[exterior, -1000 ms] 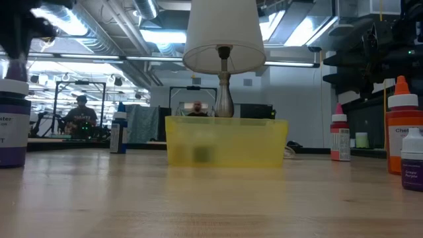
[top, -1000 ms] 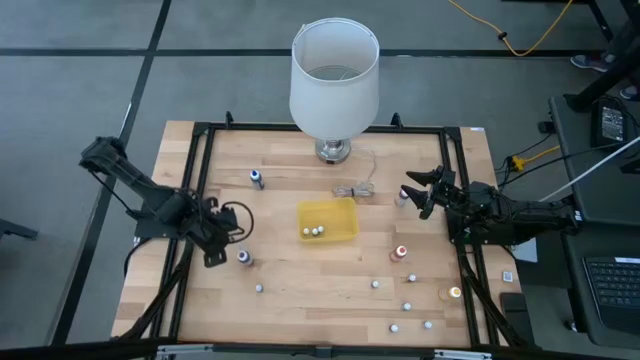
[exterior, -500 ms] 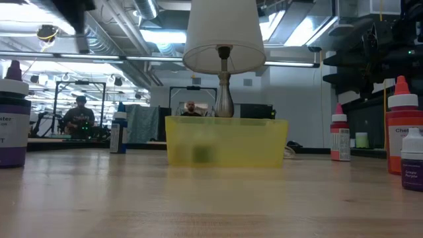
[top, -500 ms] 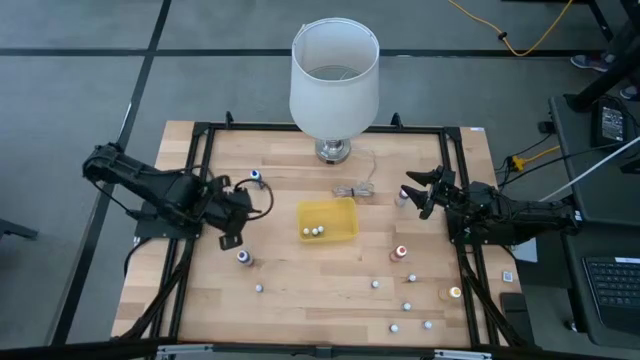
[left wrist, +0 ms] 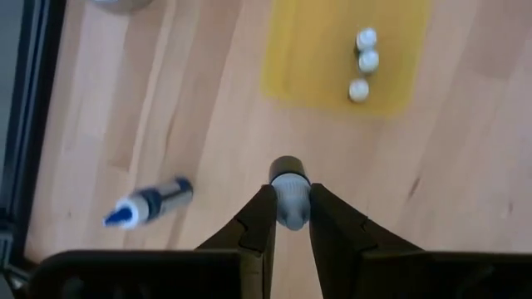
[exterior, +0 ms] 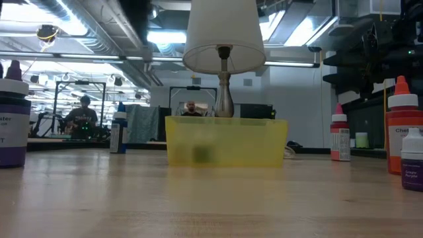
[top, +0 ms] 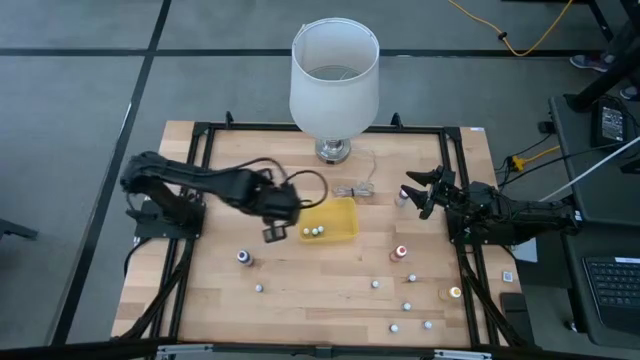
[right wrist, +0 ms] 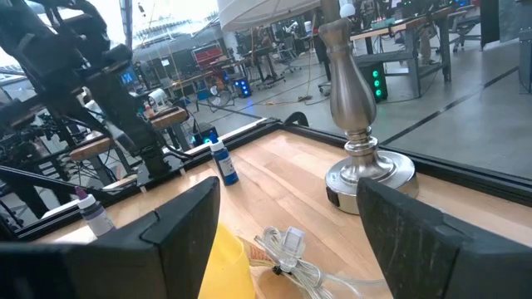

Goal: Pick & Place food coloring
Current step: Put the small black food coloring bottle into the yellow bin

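Observation:
My left gripper (top: 274, 231) (left wrist: 289, 218) hovers over the wood just left of the flat yellow tray (top: 340, 228) (left wrist: 332, 75) and is shut on a tiny food coloring bottle (left wrist: 290, 193) with a white cap and a dark body. Three white-topped bottles (top: 315, 231) (left wrist: 362, 63) lie in the tray. A blue-topped bottle (left wrist: 150, 202) (right wrist: 223, 162) stands on the far left of the table. A purple-topped one (top: 242, 257) stands nearer. My right gripper (top: 418, 194) waits open at the table's right side, beside a bottle (top: 401, 198). My left gripper pinches the small bottle's white cap (left wrist: 291, 203) between its two fingertips (left wrist: 259, 218), one on each side. The fingers point down at the table from above. The bottle is lifted clear of the wood, its dark body (left wrist: 288, 169) toward the table.
The big white lampshade (top: 334, 70) stands on a metal base (top: 333, 150) (right wrist: 359, 162) at the far edge, with a cable plug (top: 355, 188) beside it. Several bottles (top: 400, 253) dot the near right of the table. A black frame rail (top: 195, 180) borders the wood.
My left gripper has travelled from the near left part of the table, beside the purple-topped bottle, toward the right and now hangs at the tray's left edge. That purple-topped bottle has stayed where it was.

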Tool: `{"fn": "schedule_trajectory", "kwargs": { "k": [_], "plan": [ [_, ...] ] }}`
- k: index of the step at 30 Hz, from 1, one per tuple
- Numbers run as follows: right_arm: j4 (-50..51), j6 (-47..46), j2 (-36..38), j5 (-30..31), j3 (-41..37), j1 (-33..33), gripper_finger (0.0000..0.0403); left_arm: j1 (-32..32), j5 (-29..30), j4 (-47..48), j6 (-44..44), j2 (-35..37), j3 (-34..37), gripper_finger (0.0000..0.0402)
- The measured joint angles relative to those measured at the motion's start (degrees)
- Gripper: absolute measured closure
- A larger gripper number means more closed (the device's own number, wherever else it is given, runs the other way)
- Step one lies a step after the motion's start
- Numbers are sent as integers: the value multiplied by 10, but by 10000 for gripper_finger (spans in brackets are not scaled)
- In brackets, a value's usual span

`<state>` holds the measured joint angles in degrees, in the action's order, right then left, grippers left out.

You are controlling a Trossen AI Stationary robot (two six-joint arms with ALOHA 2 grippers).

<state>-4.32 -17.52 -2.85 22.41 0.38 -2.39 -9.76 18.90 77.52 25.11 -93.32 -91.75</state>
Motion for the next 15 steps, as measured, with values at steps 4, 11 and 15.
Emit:
{"fn": "schedule_trajectory", "kwargs": {
  "k": [4, 11, 15],
  "plan": [
    [0, 0, 0, 0, 0, 0, 120, 22, -3, -1, -20, -69, -64, 349],
    [0, 0, 0, 0, 0, 0, 120, 47, -25, -1, -52, -181, -175, 350],
    [0, 0, 0, 0, 0, 0, 120, 52, -43, -6, -64, -238, -225, 350]
  ]
}}
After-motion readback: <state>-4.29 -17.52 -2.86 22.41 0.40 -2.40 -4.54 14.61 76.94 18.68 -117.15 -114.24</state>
